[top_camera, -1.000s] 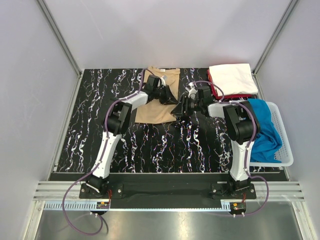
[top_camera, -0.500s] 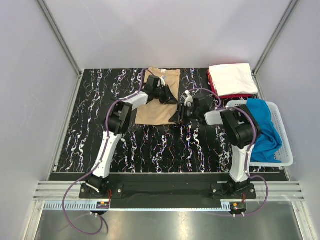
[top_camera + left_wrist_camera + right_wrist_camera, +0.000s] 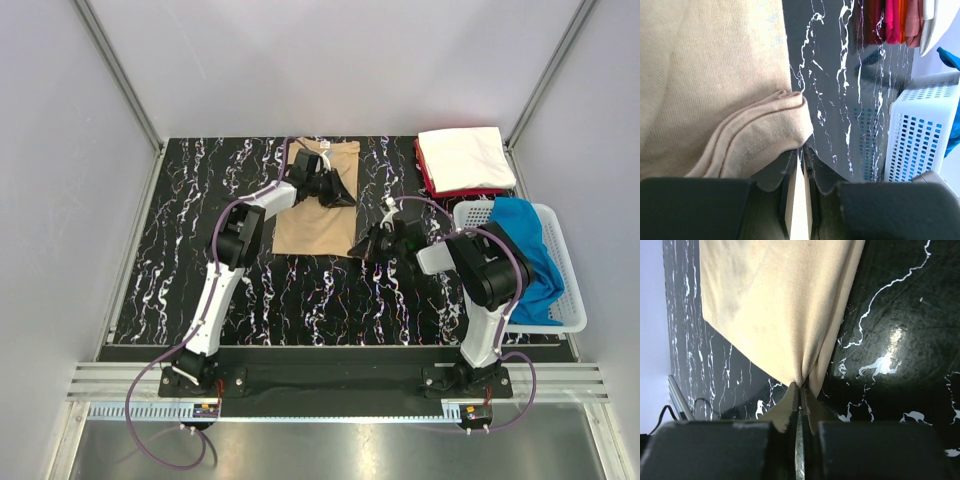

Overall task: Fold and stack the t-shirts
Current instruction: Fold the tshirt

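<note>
Tan shirt [image 3: 312, 222] lies flat on table [image 3: 180, 260], far-centre. R gripper [image 3: 800, 388] is pinched tight on its near-right corner. L gripper [image 3: 801, 150] is closed at the folded sleeve hem, prob. gripping it. Cloth is light, soft, limp and bunches easily, so take hold at corners/hems.
</note>
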Available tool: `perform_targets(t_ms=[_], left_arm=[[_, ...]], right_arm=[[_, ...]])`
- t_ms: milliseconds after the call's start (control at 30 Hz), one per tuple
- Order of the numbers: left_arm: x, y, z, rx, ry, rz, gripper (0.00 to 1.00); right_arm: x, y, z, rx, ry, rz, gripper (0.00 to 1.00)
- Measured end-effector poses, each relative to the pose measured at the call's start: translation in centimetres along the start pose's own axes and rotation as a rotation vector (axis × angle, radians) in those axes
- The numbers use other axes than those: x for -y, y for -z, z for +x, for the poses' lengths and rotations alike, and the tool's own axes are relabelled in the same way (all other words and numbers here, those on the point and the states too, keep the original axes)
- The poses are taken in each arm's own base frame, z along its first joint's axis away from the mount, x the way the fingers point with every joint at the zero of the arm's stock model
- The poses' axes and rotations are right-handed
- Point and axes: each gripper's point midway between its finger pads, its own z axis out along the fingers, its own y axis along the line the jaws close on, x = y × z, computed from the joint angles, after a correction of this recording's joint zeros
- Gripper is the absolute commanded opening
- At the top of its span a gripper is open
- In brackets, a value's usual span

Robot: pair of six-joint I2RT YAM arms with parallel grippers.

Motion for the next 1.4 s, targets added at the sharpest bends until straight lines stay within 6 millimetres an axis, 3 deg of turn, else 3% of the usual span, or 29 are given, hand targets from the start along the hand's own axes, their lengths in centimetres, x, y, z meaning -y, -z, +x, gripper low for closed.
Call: perform_targets(t_ms=[167, 300, 500, 667, 767, 833, 900, 933, 967, 1067, 1167, 1333, 1400], left_arm=[[0.1, 0.0, 0.0, -0.002, -0.001, -0.001, 0.18], [0.5, 0.1, -0.2, -0.005, -0.003, 0.008, 0.25], [1.8, 0.8, -0.1, -0.019, -0.009, 0.037, 0.33], [5.5, 4.7, -0.7, 0.001, -0.066, 0.050, 0.36], [8.4, 7.8, -1.7, 0.040, -0.132, 0.070, 0.36], [9.8, 10.1, -2.1, 0.064, -0.172, 0.073, 0.36], [9.9, 12.1, -2.0, 0.077, -0.192, 0.051, 0.37], [9.5, 12.9, -1.6, 0.079, -0.193, 0.026, 0.37], [8.9, 13.5, -1.2, 0.077, -0.191, 0.003, 0.37], [5.8, 14.8, 1.1, 0.045, -0.156, -0.096, 0.36], [1.9, 15.3, 4.8, -0.015, -0.104, -0.203, 0.36], [-4.5, 16.5, 11.2, -0.125, -0.005, -0.392, 0.36], [-6.1, 17.3, 12.9, -0.145, 0.019, -0.452, 0.36]], right_arm=[[0.1, 0.0, 0.0, 0.029, -0.040, 0.006, 0.05], [0.1, 0.3, 0.1, 0.030, -0.065, 0.023, 0.23], [0.4, 2.2, 0.6, -0.006, -0.106, 0.138, 0.30], [0.4, 4.9, 0.5, -0.053, -0.133, 0.291, 0.41], [-0.3, 6.1, 0.0, -0.061, -0.144, 0.330, 0.42], [-0.7, 6.6, -0.2, -0.064, -0.152, 0.348, 0.33], [-1.0, 7.0, -0.3, -0.071, -0.154, 0.351, 0.19], [-1.3, 7.1, -0.4, -0.075, -0.152, 0.348, 0.11], [-1.6, 7.1, -0.5, -0.083, -0.148, 0.336, 0.09], [-3.2, 6.1, -1.5, -0.108, -0.134, 0.274, 0.07], [-3.8, 4.1, -2.6, -0.126, -0.112, 0.226, 0.07], [-0.3, 2.2, -0.4, -0.195, -0.120, 0.290, 0.07], [1.1, 2.1, 0.9, -0.223, -0.134, 0.320, 0.07]])
